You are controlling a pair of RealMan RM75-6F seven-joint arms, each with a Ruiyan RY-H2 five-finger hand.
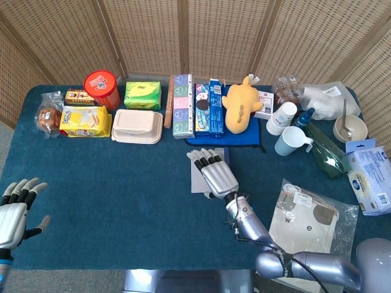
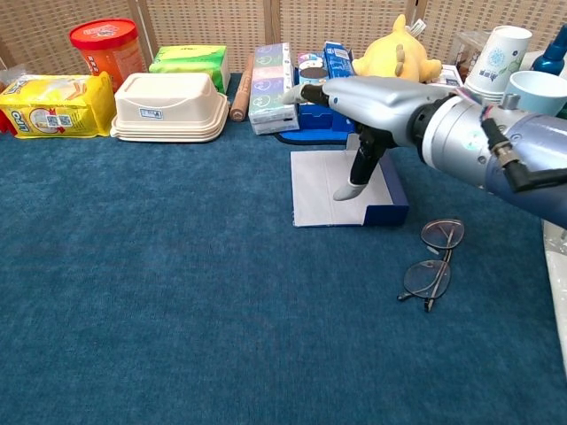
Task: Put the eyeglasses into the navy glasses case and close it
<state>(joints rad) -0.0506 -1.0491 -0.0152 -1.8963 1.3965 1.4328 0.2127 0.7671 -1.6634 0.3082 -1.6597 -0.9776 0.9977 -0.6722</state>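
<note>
Right hand (image 2: 372, 106), fingers extended and empty, above the open navy glasses case (image 2: 347, 190); thin wire-framed eyeglasses (image 2: 432, 262) nearby; left hand (image 1: 13, 213) spread, empty.

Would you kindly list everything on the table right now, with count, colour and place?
glasses case: 1, navy with grey lining, open, table centre
eyeglasses: 1, thin dark frame, folded, on the cloth right of the case
plush toy: 1, yellow, back centre on a blue mat
boxes: several, pastel and blue, back centre, left of the toy
lunch box: 1, cream, back left
canister: 1, red, back left
green pack: 1, behind the lunch box
yellow packet: 1, far left
cups: 2, white and pale blue, back right
bowl: 1, white, with spoon, far right
plastic bag: 1, clear, front right
left hand: open, front left edge
right hand: open, over the case
</note>
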